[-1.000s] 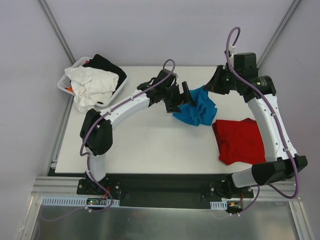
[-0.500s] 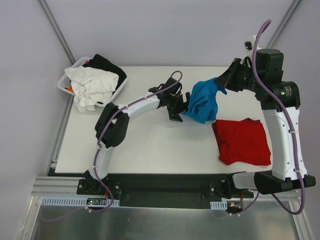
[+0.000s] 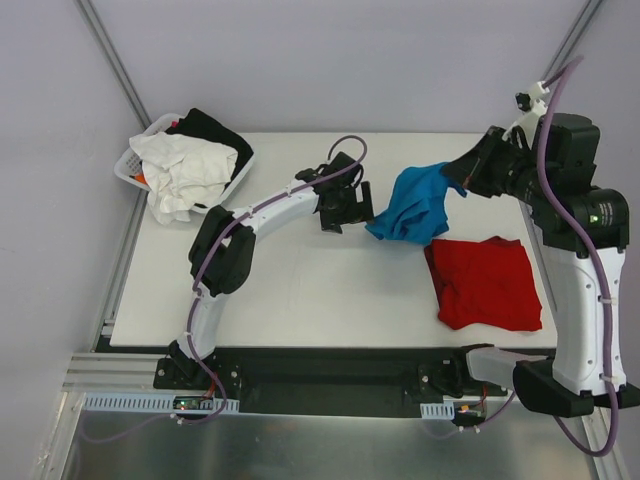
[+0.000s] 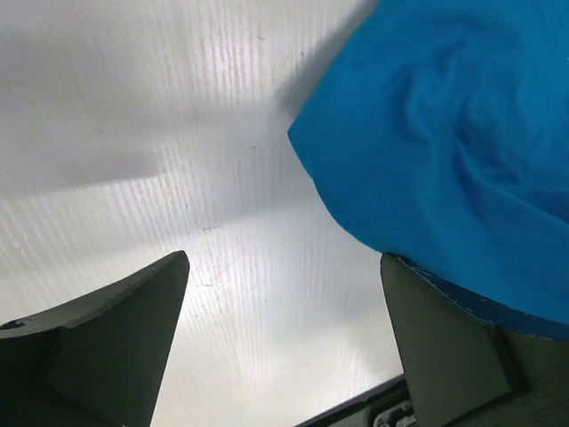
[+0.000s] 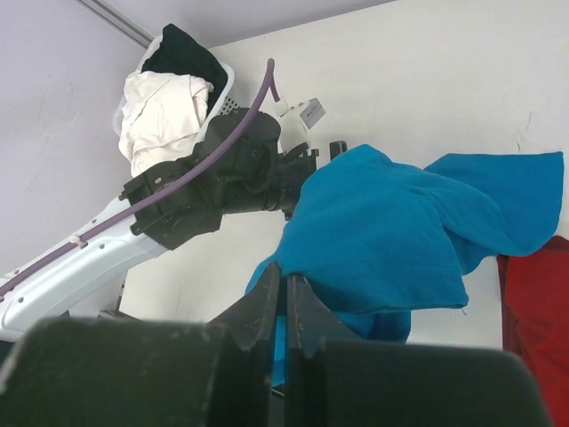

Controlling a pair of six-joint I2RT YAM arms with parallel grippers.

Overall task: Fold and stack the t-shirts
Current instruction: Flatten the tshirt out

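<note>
The turquoise-blue t-shirt hangs bunched and unfolded over the far middle of the table, one corner pinched at its upper right. The red t-shirt lies flat as a rough square on the right side of the table, just beside the blue one's lower edge.

The tabletop is plain white. On its far left corner sits a white basket heaped with a white garment and a black garment. Pale grey-lilac walls with thin metal posts close in the space.

The right gripper is raised above the table with its fingers clamped tight on the blue shirt's corner. The left gripper is low over the table to the shirt's left, jaws spread wide and holding nothing. In its wrist view the blue cloth overlaps the tip of one finger; whether they touch cannot be told.
</note>
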